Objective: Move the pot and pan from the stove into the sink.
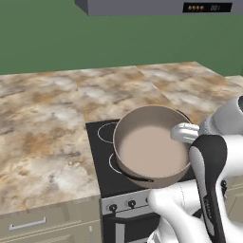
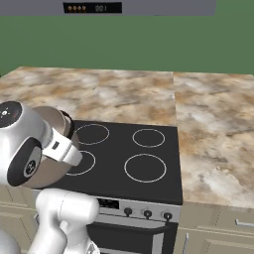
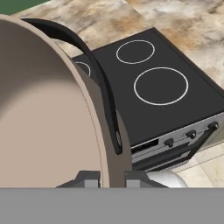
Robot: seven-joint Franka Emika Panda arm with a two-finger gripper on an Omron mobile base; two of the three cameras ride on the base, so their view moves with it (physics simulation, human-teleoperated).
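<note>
Pot (image 1: pixel 151 151): brownish-grey, beige interior, tilted, raised above left half of stove (image 2: pixel 149 163); dark side handle arching along wall in hand view.
End effector (image 3: pixel 112 178): fingers pressed onto pot rim, one inside wall, one outside, pinching it.
Stove: black glass, white ring burners, right-hand rings bare; steel panel with knobs at front.
Worktop (image 1: pixel 42 137): marbled brown stone, both sides of stove.
</note>
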